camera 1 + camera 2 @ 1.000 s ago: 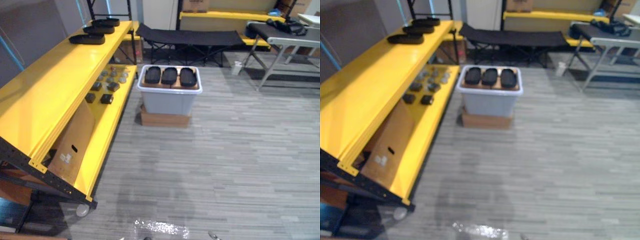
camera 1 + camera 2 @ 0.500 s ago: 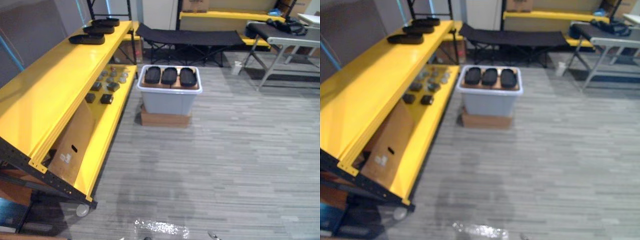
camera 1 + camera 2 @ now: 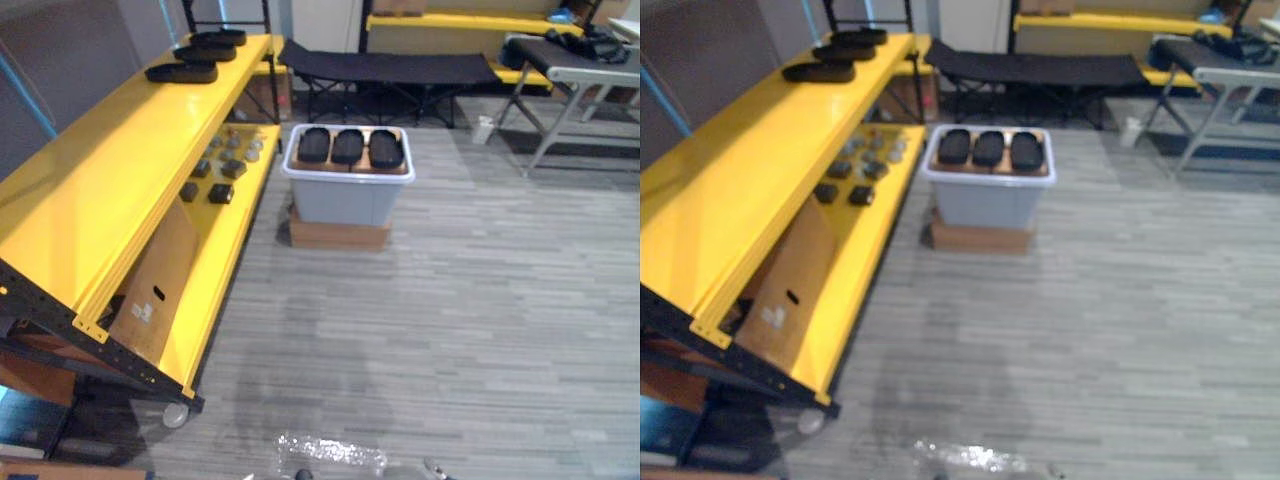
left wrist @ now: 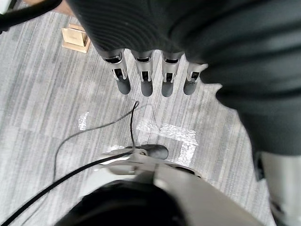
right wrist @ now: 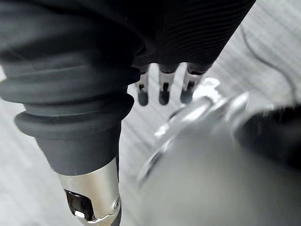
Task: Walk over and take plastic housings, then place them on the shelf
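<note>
Three black plastic housings [image 3: 347, 146] lie side by side on top of a white bin [image 3: 348, 195] that stands on a low cardboard base ahead of me on the floor. More black housings [image 3: 182, 72] rest at the far end of the yellow shelf [image 3: 110, 165] along my left. My left hand [image 4: 143, 70] hangs over the grey floor with its fingers straight and nothing in it. My right hand [image 5: 162, 92] also hangs with straight fingers, holding nothing.
The shelf's lower yellow level [image 3: 225, 215] carries several small dark and grey parts [image 3: 220, 192] and a leaning cardboard sheet [image 3: 155, 285]. A black folding cot [image 3: 390, 68] and a grey table [image 3: 575, 75] stand beyond the bin. Grey plank floor [image 3: 450, 320] stretches between me and the bin.
The whole picture has shifted slightly up and the bin looks a little nearer, so the camera has moved forward. Nothing in the scene itself has moved.
</note>
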